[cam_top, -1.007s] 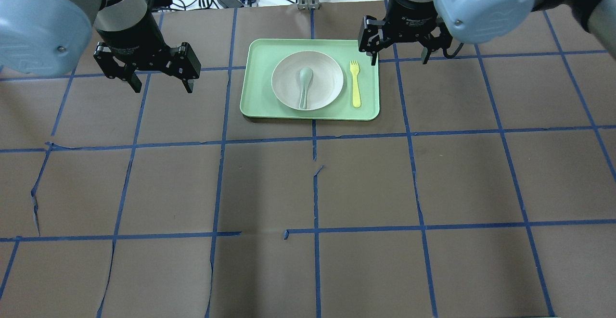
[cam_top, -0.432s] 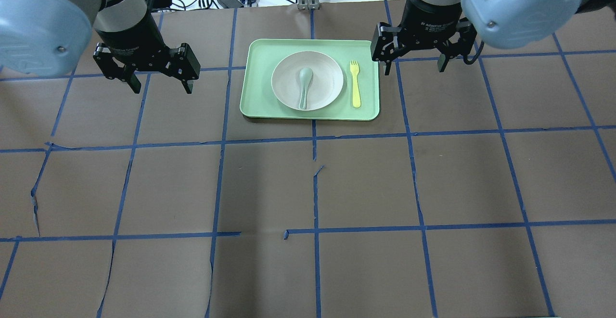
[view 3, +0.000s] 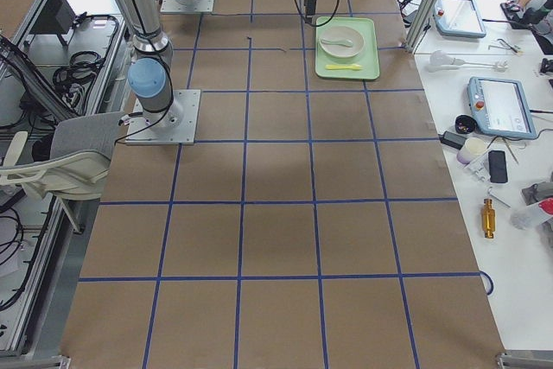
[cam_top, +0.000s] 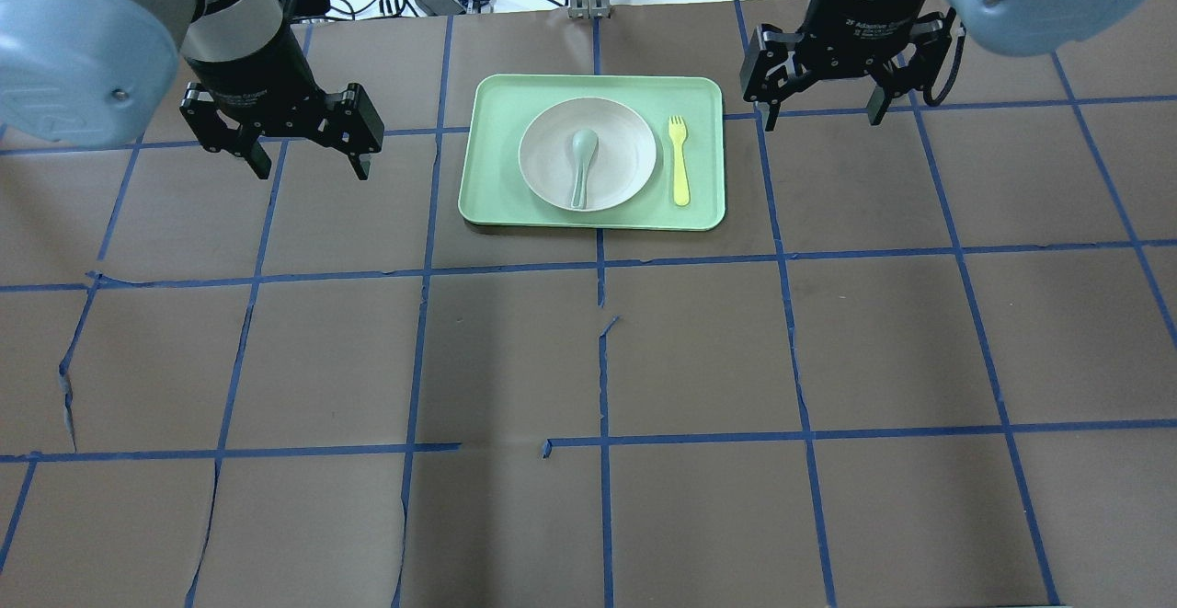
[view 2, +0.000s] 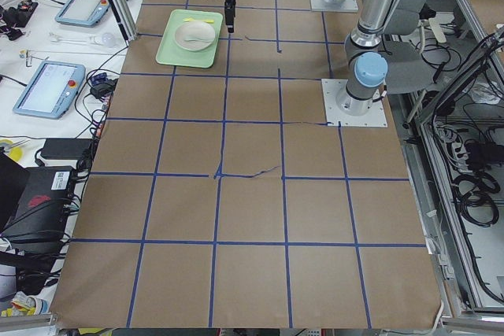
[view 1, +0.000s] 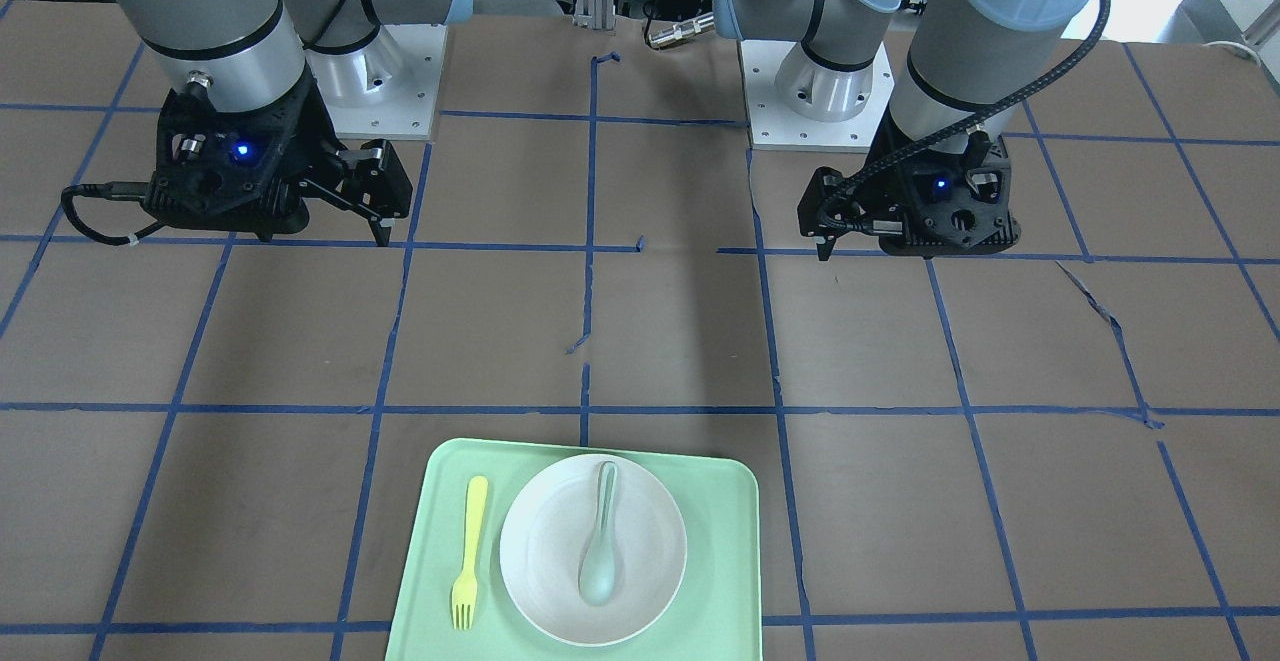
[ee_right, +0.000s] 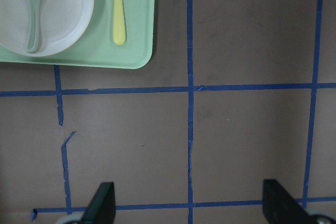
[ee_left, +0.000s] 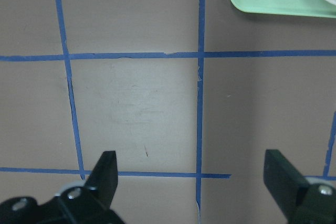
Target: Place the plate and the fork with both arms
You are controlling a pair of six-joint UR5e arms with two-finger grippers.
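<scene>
Plate [cam_top: 627, 153] sits on tray [cam_top: 497, 153] with spoon [cam_top: 582, 162] in it. Fork [cam_top: 679, 165] lies on the tray beside the plate, right-arm side. Left gripper [cam_top: 311, 169]: fingers wide, empty, well apart from tray. Right gripper [cam_top: 823, 120]: fingers wide, empty, near tray's far corner, clear of fork.

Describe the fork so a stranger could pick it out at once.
Find the mint-green tray on the brown table. The fork lies on it beside the off-white plate. It is bright yellow; the spoon, pale grey-green, rests in the plate.

Overhead and front views face each other; both wrist cameras share the tray [cam_top: 497, 148].
</scene>
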